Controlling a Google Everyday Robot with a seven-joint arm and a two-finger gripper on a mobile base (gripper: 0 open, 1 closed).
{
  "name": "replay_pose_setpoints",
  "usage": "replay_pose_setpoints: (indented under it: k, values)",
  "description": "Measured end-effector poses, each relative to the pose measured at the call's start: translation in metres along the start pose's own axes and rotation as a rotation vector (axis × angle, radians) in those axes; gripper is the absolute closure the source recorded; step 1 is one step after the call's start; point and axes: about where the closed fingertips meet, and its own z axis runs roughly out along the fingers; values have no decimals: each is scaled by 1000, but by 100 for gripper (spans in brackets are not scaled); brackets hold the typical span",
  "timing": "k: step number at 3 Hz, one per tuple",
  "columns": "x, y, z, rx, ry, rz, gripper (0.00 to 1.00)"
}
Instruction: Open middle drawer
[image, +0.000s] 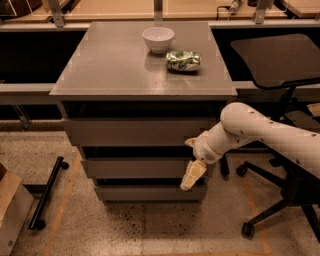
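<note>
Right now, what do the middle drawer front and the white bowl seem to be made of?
The middle drawer: probably painted metal or laminate; flat grey matte front, no grain. The bowl: likely ceramic or plastic; smooth white, slightly glossy. The gripper hangs before the drawer's right end.

White arm (260, 132) extends from right; gripper (192, 176) hangs downward, mid-frame.

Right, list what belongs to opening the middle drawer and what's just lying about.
Job: middle drawer, second front down; gripper, at that drawer's right end.
Lying about: white bowl and green can on the cabinet top; office chair.
</note>
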Motion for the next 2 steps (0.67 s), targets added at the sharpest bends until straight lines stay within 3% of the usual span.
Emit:
replay_pose_setpoints:
  k: [2]
  values:
    - [19, -21, 39, -57, -6, -6, 0]
